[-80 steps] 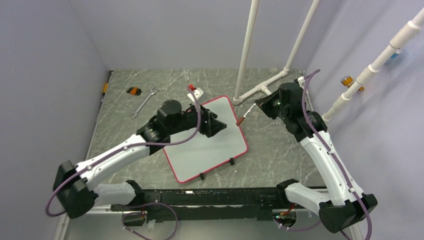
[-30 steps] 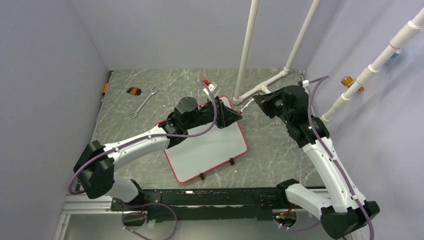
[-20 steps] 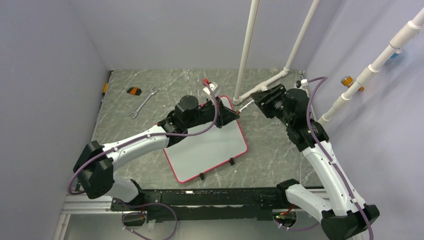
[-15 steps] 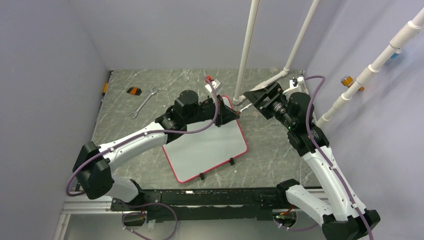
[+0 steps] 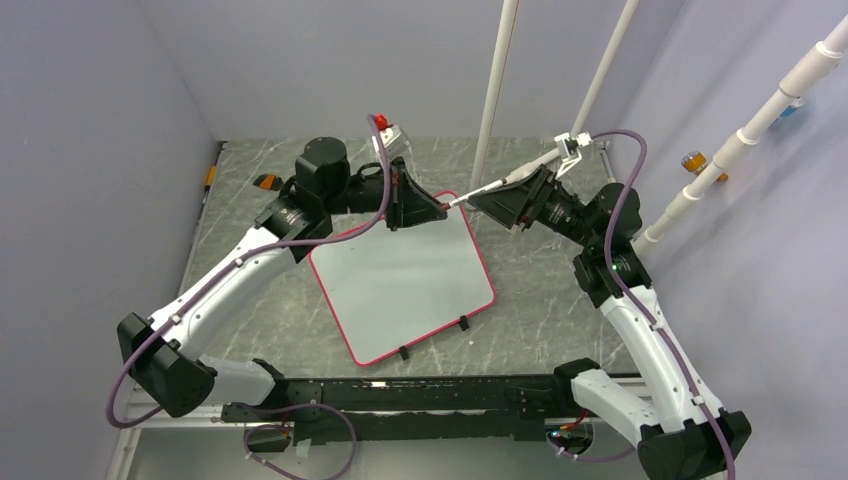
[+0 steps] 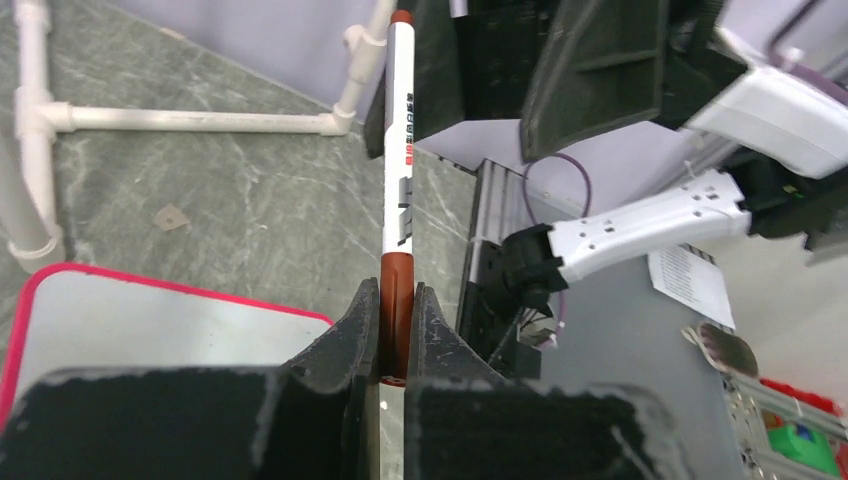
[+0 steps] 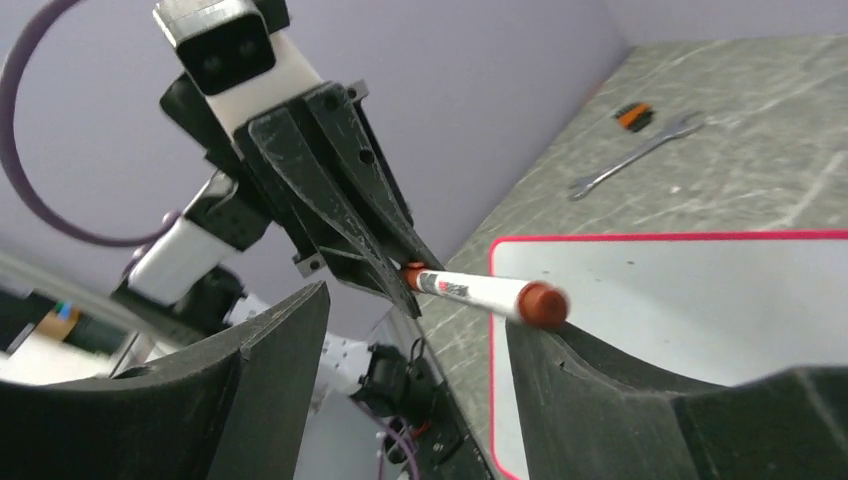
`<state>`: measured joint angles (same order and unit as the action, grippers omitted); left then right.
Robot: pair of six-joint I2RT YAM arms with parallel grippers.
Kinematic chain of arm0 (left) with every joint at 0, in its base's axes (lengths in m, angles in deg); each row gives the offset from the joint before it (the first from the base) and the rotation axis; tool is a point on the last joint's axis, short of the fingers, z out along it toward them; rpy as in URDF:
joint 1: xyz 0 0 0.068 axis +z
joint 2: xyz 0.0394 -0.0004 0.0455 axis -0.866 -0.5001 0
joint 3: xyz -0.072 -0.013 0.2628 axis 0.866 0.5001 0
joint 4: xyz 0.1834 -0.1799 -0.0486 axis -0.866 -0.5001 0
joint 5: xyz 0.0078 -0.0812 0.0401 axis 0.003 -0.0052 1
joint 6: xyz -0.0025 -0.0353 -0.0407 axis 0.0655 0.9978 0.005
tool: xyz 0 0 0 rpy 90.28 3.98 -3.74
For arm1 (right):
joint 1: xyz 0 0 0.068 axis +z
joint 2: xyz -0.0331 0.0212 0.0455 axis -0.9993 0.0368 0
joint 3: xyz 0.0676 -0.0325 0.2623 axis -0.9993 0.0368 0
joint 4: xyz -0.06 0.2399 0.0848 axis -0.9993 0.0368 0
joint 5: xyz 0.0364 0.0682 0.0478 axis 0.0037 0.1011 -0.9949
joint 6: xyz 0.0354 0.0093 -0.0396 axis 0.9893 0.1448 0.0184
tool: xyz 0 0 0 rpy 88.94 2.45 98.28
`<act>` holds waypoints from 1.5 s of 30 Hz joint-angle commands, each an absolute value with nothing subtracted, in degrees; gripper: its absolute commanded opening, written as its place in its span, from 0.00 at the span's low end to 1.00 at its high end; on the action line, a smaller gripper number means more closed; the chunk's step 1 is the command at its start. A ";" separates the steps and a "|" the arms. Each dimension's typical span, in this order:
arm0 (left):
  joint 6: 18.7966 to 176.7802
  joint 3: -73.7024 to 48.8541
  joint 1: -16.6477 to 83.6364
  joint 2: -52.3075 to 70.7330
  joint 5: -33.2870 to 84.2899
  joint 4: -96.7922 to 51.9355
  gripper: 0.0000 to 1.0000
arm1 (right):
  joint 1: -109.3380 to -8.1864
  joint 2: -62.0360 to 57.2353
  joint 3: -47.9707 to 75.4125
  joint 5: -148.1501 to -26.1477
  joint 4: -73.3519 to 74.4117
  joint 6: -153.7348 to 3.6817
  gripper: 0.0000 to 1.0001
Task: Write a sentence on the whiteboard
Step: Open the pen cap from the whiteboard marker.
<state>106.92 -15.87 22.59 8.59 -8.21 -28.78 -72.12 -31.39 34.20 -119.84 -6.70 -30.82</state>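
Marker hand-over above the whiteboard, seen from overhead and from both wrists. In the overhead view the whiteboard point(image 5: 400, 280) lies flat on the bench point(image 5: 545, 290) at the centre of the frame, red rim all round, two black clips on its lower edge. We see no writing on its white face in any view, so we judge the sentence wholly undone.

The left gripper point(image 5: 438, 208) is clamped tight on the brown end of the marker point(image 6: 401, 150) and holds it off the bench, just above the board's upper right corner in the overhead frame. The white barrel runs from there toward the right gripper point(image 5: 482, 200), whose fingers stand wide to either side of the marker's far brown tip without touching it, as the right wrist view shows at its centre.

We read the long brown section inside the left grip as the cap, and it seems to be on. If so, what is left is everything that counts: uncapping, bringing the tip down to the board, and writing every word.
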 commanded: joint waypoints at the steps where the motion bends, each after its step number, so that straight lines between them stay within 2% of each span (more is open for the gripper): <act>1: 104.41 -21.41 23.05 10.47 -19.27 -35.16 0.00 | -72.29 -28.81 32.46 -131.10 -18.08 -29.79 0.63; 8: 103.47 -24.72 23.98 9.23 -26.15 -37.58 0.00 | -72.14 -26.41 34.24 -134.38 -30.53 -23.00 0.50; 15: 99.35 -26.12 24.05 7.68 -23.75 -42.32 0.00 | -71.69 -25.56 34.15 -136.90 -29.29 -24.50 0.35; 28: 96.93 -28.00 25.29 6.31 -24.14 -45.05 0.00 | -70.37 -24.28 31.20 -140.02 -16.66 -34.26 0.33; 45: 94.55 -26.16 25.28 6.98 -23.47 -47.22 0.00 | -69.12 -23.34 31.77 -137.89 -20.30 -32.59 0.27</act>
